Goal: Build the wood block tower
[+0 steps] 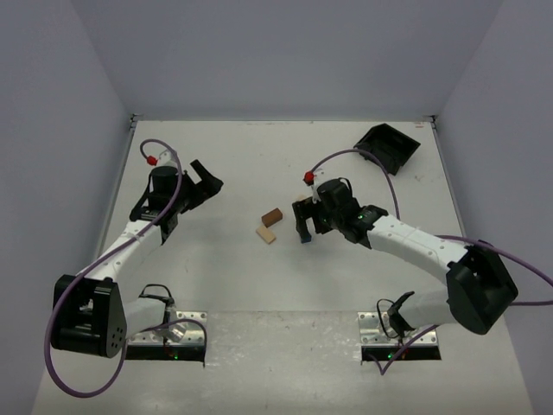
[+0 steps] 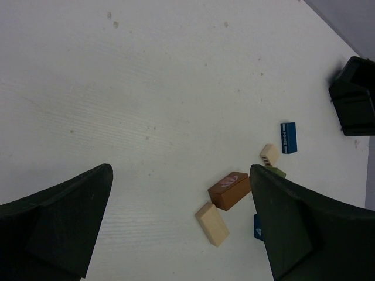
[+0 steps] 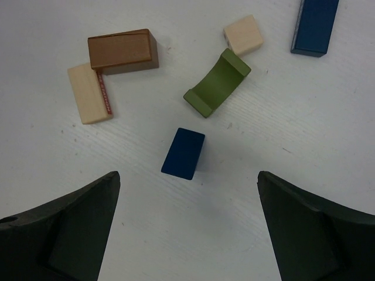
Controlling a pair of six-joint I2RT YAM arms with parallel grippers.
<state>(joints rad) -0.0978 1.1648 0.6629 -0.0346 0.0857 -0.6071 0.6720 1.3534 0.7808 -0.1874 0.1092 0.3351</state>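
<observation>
White worktop (image 3: 304, 129): matt, faint linear grain, a few specks. Reddish brown oblong wood block (image 3: 123, 51): satin finish, grain showing. Pale tan oblong wood block (image 3: 88, 95) and small pale tan wood cube (image 3: 243, 35): unpainted faces, matt. Olive green curved wood block (image 3: 217, 82) and short dark blue wood block (image 3: 183, 153): flat matt paint. Black plastic bin (image 1: 387, 147), far right corner: slight sheen. Jaws: matt black plastic. Bare metal base plates (image 1: 186, 333), near edge: shiny.

White table (image 1: 233, 156), surface faintly grained and flecked with small dark marks. Black plastic bin (image 1: 387, 145) at the table's far right corner (set askew to the table's edges). Pale grey walls (image 1: 276, 52) border the table's far, left and right edges.
</observation>
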